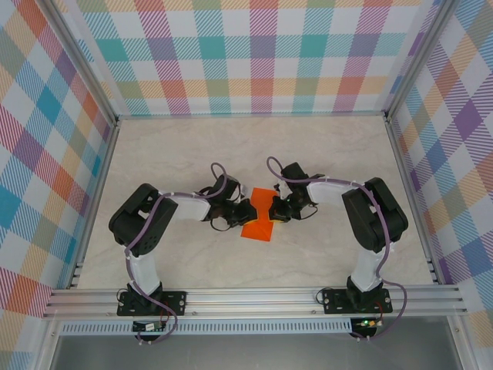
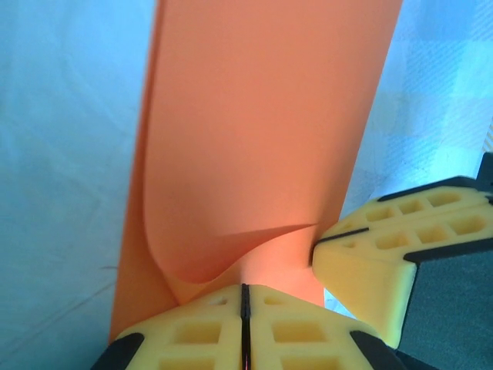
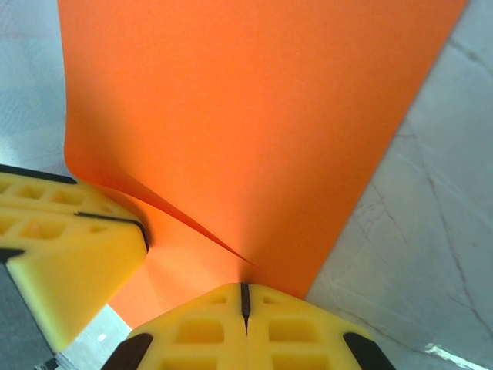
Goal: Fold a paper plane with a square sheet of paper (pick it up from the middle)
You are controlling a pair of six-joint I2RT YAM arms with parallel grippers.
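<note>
Top external view: the left gripper (image 1: 248,211) sits over the middle of the table (image 1: 192,146), its jaws pressed together on the left side of the square sheet of paper (image 1: 257,227). Its wrist camera shows the yellow fingers (image 2: 200,331) closed flat, with orange paper curling up out of the seam. The sheet sits between the two arms, near mid-table. The right gripper (image 1: 274,208) pinches the opposite side just as tightly. To fold well, I judge both pinches should move in step, so the buckle beside each grip flattens rather than tears, and the edges should meet before any crease is pressed. The sheet's long axis runs away from the bases, its far end tilted slightly right
</note>
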